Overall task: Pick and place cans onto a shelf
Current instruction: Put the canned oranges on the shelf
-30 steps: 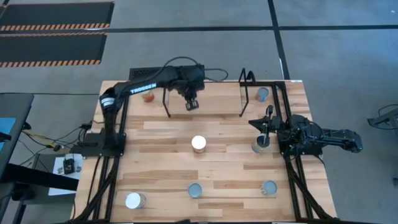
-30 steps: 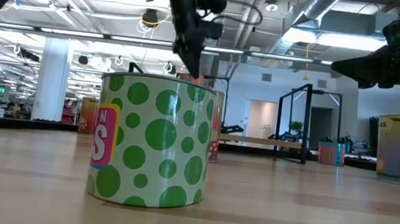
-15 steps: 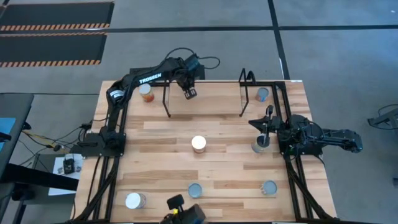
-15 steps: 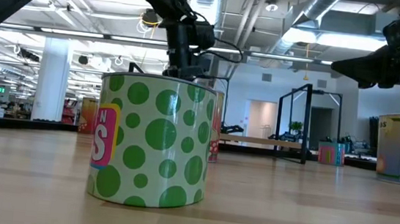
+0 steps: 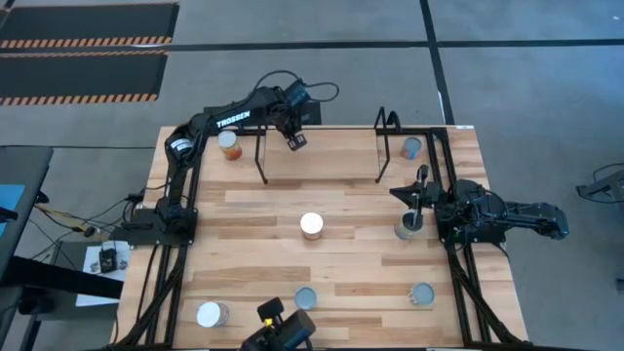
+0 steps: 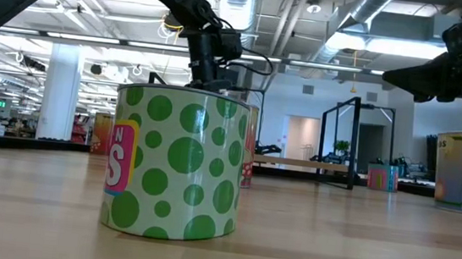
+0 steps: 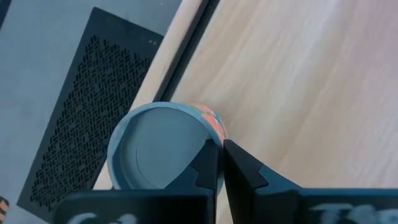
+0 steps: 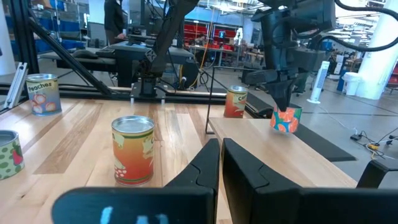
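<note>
My left gripper (image 5: 295, 139) reaches over the far part of the shelf (image 5: 331, 161), a light-wood platform between black rod uprights. It is shut on a can (image 7: 158, 152) with a blue-grey top and an orange and teal label. The right wrist view shows this can (image 8: 286, 119) under the left gripper (image 8: 283, 102), low over the shelf (image 8: 261, 137). My right gripper (image 5: 402, 192) is slightly open and empty at the table's right, beside a can (image 5: 408, 227). In the low view a green-dotted can (image 6: 177, 163) hides the held can. My left gripper pinches the can's top rim (image 7: 214, 134) at one side, one finger (image 7: 208, 165) over the lid and the other outside the wall. The fingers come from above, pointing down. The can is upright below them; whether its base rests on the shelf, I cannot tell.
Other cans stand on the table: orange at far left (image 5: 230, 146), one at far right (image 5: 413, 148), a white-topped one in the middle (image 5: 310, 225), and three along the near edge (image 5: 210, 314) (image 5: 305, 298) (image 5: 421, 294). A dark object (image 5: 283, 331) sits at the near edge.
My left gripper has moved toward the table's far edge over the shelf and has turned a little, staying shut. A dark object has come into the high view at the table's near edge.
</note>
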`<state>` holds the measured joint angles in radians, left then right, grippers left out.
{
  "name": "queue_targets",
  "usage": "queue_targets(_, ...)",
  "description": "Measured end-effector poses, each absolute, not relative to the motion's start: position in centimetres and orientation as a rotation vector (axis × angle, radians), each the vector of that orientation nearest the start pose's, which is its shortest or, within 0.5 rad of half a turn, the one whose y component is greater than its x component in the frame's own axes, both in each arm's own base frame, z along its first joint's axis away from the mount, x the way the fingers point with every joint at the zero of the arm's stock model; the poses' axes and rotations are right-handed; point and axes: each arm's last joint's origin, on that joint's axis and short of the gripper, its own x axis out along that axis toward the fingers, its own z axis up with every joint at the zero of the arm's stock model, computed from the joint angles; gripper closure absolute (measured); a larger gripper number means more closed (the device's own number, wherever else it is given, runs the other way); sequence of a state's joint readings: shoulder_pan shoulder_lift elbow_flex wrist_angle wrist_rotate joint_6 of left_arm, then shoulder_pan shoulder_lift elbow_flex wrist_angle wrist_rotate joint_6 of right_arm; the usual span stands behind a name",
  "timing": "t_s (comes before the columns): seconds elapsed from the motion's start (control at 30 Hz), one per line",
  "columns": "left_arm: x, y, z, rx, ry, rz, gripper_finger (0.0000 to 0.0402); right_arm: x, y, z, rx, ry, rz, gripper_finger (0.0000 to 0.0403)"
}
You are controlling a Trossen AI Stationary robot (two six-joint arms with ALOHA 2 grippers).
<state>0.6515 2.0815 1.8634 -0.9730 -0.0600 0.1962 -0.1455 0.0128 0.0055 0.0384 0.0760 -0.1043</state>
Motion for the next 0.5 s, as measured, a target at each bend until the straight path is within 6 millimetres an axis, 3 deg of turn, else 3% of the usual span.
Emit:
queue_targets(0.23,34.7,26.9,25.0,-0.182,1.194,0.513,0.0401,9.7,-1.6,16.8,-0.105,-0.02,-0.223,0.0358)
queue_targets(0.5,35.3,27.0,23.6,-0.196,1.207,0.493,0.0401,9.7,-1.6,16.8,-0.105,-0.019,-0.223,0.0358)
